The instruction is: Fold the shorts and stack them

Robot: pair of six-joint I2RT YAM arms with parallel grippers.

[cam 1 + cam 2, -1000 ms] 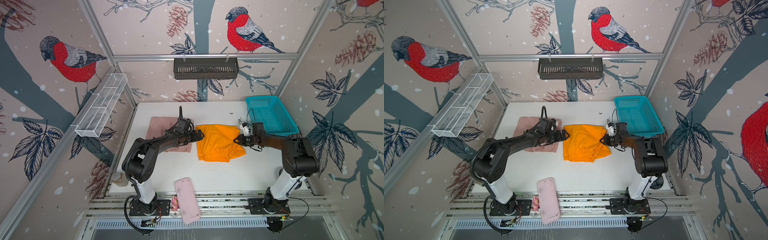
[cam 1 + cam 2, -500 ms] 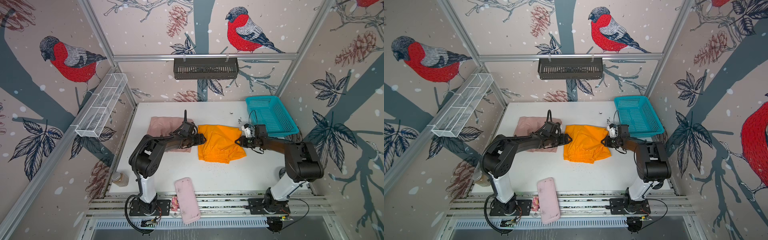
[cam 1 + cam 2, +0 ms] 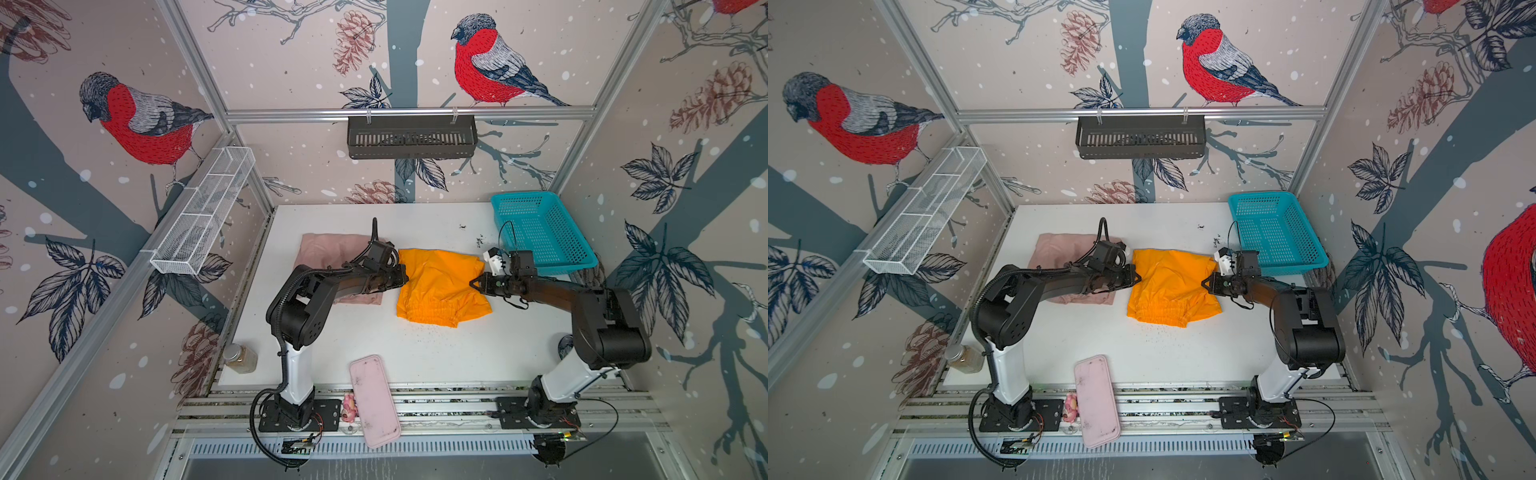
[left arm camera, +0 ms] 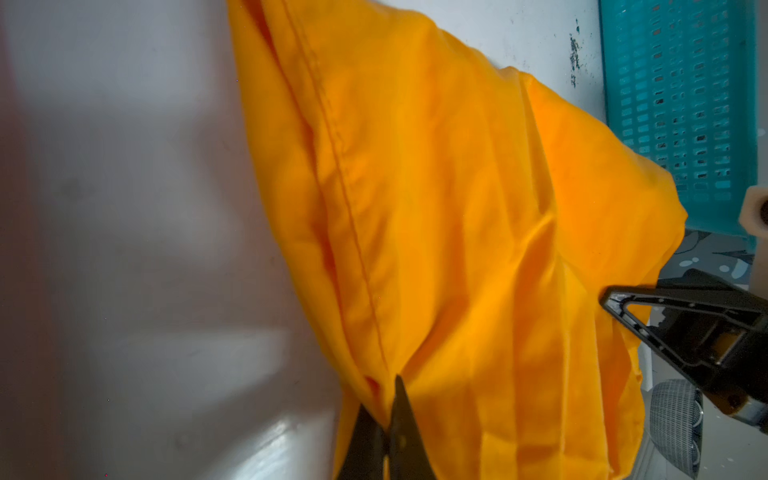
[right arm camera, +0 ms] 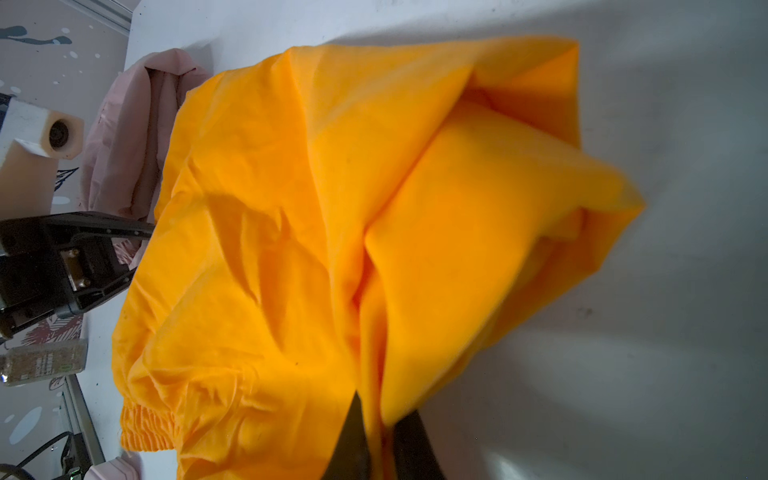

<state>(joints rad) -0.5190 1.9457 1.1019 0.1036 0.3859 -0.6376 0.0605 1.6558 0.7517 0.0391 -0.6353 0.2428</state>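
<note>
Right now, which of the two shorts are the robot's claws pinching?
The orange shorts: the left gripper and right gripper each pinch one side. The pink shorts lie ungripped beside them.

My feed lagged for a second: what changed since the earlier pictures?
The left hand, open a second ago, has closed on the left edge of the orange shorts. The right hand stays clamped on their right edge. The pink shorts and teal basket have not moved.

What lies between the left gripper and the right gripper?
The orange shorts span that stretch. In both top views the left gripper is shut on one side edge, the right gripper on the opposite one.
</note>
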